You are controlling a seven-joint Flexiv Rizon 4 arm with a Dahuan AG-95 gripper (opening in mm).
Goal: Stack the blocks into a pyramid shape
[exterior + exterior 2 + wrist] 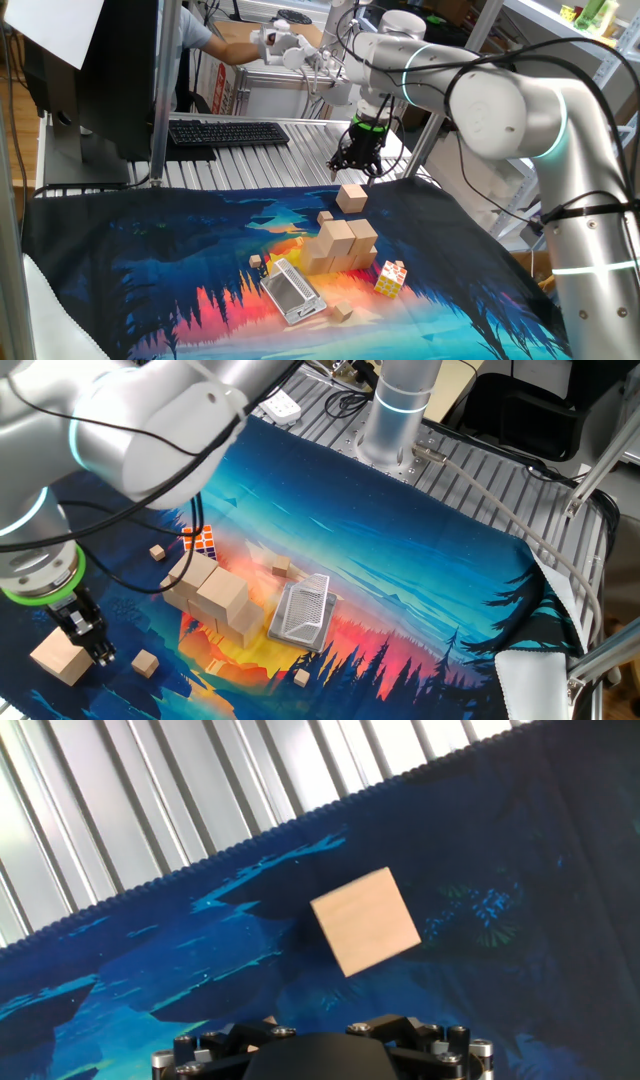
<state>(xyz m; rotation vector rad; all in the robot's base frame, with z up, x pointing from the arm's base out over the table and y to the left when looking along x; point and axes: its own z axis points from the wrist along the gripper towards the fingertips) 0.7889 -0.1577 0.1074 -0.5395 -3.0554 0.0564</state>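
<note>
Gripper (356, 165) open, empty, above lone block (352, 198) near mat edge (200, 860).

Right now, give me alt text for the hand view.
A single tan wooden block lies turned at an angle on a dark blue printed cloth, directly below the camera. Ribbed metal tabletop shows beyond the cloth's edge.

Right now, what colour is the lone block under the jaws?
Plain light tan wood, the lone block; clearest in the hand view.
</note>
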